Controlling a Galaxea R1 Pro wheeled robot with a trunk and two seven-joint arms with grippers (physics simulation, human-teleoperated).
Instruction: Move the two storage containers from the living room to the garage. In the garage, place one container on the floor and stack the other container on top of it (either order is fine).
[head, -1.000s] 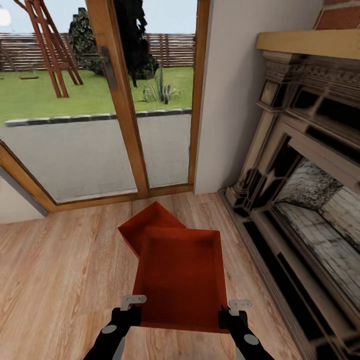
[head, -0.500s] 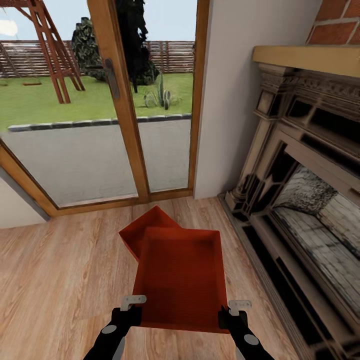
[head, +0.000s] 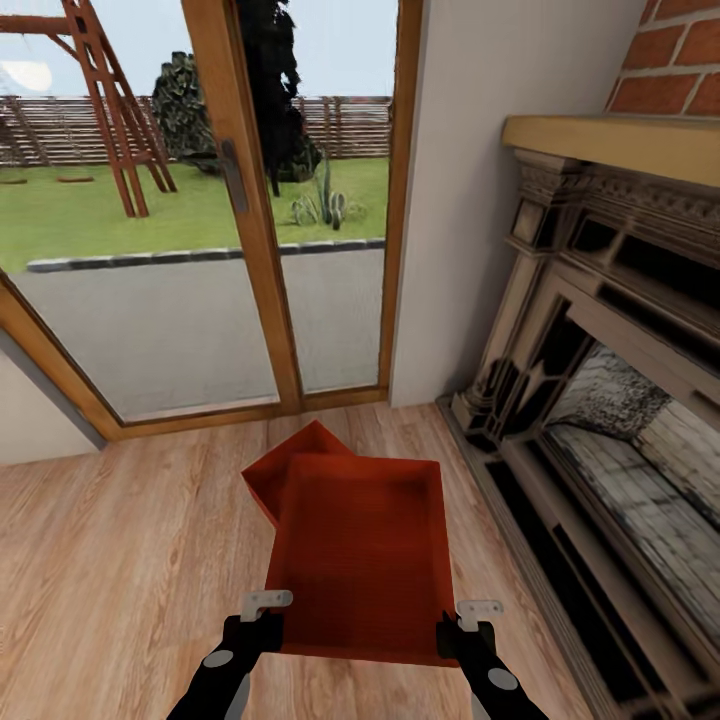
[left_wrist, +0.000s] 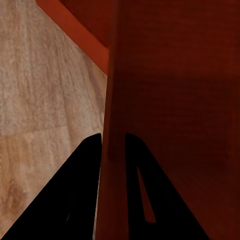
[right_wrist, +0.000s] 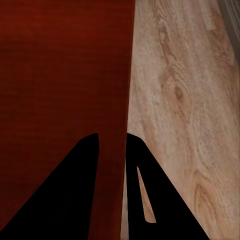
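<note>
I hold one rust-red storage container (head: 360, 555) between both arms, low over the wood-plank floor of the living room. My left gripper (head: 262, 625) is shut on its left wall near the front corner. My right gripper (head: 462, 630) is shut on its right wall. The left wrist view has that wall (left_wrist: 114, 100) pinched between the dark fingers (left_wrist: 80, 190), and the right wrist view has the other wall (right_wrist: 117, 75) clamped the same way. The second storage container (head: 285, 470) lies on the floor, turned at an angle and partly hidden beneath the held one.
An ornate dark fireplace (head: 600, 400) with a wooden mantel runs along the right side. Wood-framed glass doors (head: 250, 250) stand straight ahead, a white wall section (head: 460, 200) beside them. Open wood floor (head: 110, 570) spreads to the left.
The whole view has shifted a little, so doors, fireplace and the floor container sit lower in the picture. Both grippers keep the same hold on the container.
</note>
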